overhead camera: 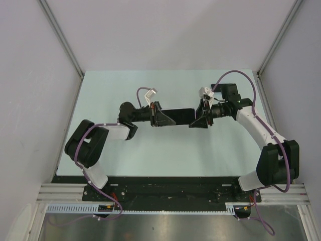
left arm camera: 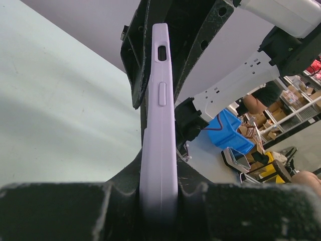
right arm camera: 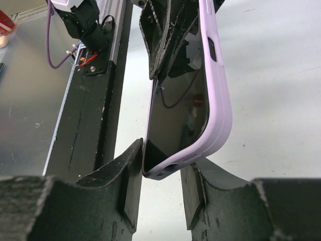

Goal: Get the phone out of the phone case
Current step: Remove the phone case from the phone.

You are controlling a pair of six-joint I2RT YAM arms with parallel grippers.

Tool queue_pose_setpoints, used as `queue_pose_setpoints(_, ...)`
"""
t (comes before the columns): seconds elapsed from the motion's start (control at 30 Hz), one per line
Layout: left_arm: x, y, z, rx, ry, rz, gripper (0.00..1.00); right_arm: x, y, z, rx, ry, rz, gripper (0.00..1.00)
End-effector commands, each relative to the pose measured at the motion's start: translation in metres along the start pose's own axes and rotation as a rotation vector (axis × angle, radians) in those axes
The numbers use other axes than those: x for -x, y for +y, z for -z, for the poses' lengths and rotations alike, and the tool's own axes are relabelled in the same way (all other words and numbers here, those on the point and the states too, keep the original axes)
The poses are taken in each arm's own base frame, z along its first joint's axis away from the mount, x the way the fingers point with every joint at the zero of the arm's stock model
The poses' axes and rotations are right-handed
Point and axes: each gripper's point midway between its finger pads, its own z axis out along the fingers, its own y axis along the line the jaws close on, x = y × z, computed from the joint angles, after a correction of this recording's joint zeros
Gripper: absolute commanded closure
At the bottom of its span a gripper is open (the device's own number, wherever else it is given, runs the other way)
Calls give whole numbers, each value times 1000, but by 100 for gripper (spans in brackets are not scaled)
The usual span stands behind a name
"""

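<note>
A phone with a dark screen point(right arm camera: 178, 115) sits in a lilac case point(right arm camera: 216, 108). My left arm holds it on edge above the table, and it shows as a dark bar point(overhead camera: 178, 116) in the top view. My left gripper point(overhead camera: 159, 116) is shut on one end; the case's edge point(left arm camera: 160, 125) runs up from between its fingers point(left arm camera: 159, 188). My right gripper point(overhead camera: 199, 119) has its fingertips at the other end point(right arm camera: 165, 155), partly open, with only the case's corner between them.
The pale green table point(overhead camera: 125, 90) lies under the phone. Grey walls stand on three sides. The black base rail point(right arm camera: 85, 115) and cables run along the near edge. The right arm's white link point(left arm camera: 241, 80) is close behind the phone.
</note>
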Motion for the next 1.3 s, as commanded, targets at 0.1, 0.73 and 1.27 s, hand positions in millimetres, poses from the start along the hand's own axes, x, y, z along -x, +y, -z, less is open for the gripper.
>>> queue_pose_setpoints(0.1, 43, -51, -3, -151, -117, -352, 100, 16, 10, 8, 37, -47, 107, 57)
queue_pose_setpoints(0.73, 42, -54, -4, -161, -104, -334, 100, 7, 13, 11, 45, -39, 223, 70)
queue_pose_setpoints(1.27, 31, -68, -9, -213, -36, -306, 100, 2, 9, 16, 43, -54, 325, 75)
